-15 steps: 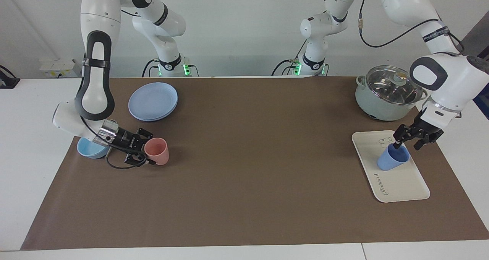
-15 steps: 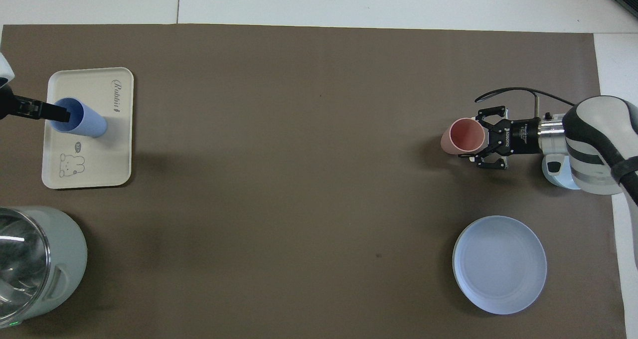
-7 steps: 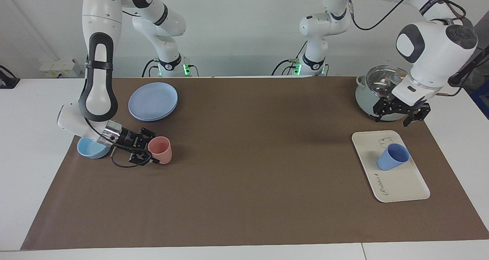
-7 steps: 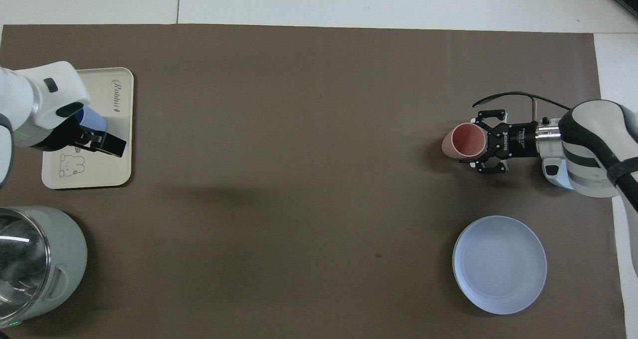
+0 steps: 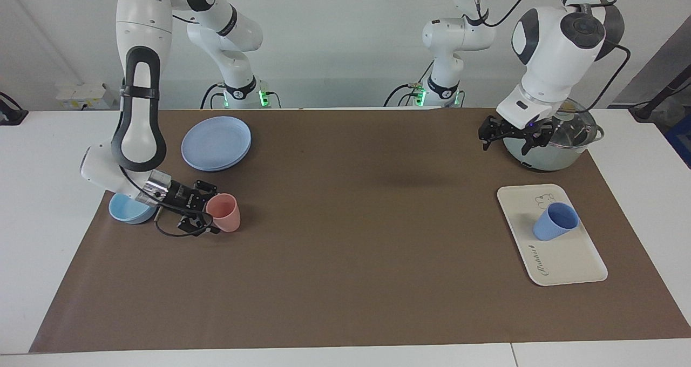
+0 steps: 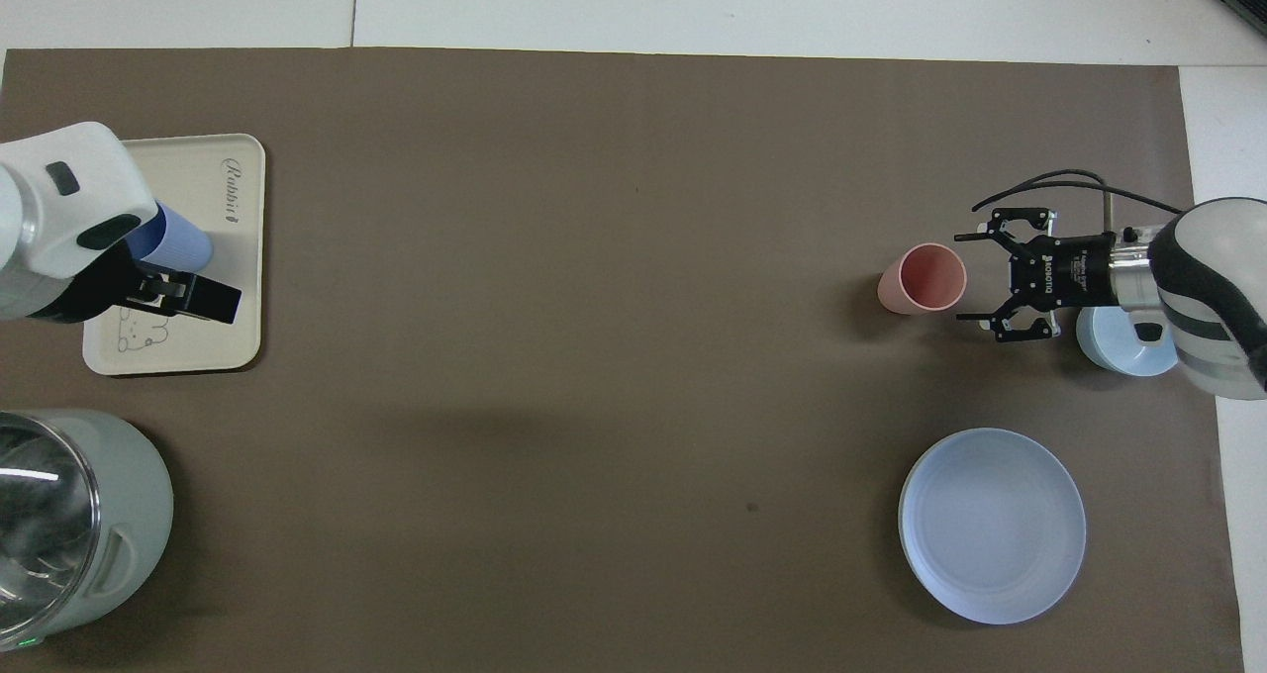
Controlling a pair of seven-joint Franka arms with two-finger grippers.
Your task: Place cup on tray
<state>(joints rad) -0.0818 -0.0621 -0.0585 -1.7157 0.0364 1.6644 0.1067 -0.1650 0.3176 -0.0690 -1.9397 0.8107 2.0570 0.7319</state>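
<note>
The periwinkle-blue cup (image 5: 555, 222) stands on the cream tray (image 5: 567, 262) at the left arm's end of the table, free of any gripper. In the overhead view the left arm covers part of the cup (image 6: 181, 242) and of the tray (image 6: 243, 277). My left gripper (image 5: 512, 135) is open and empty, raised high, above the mat beside the tray. In the overhead view it (image 6: 188, 295) shows over the tray's bear drawing. My right gripper (image 6: 968, 279) is open, low over the mat, just apart from the pink tumbler.
The salmon-pink tumbler (image 5: 225, 213) (image 6: 923, 277) stands upright beside the right gripper (image 5: 202, 208). A light-blue bowl (image 5: 127, 210) (image 6: 1119, 341) sits under the right wrist. A round blue plate (image 5: 216, 143) (image 6: 992, 525) lies nearer the robots. A grey-green pot with a glass lid (image 5: 545, 159) (image 6: 69, 525) stands near the tray.
My left gripper drew away from the blue cup, rose and swung up beside the pot. My right gripper opened and drew back from the pink tumbler, which stays on the mat.
</note>
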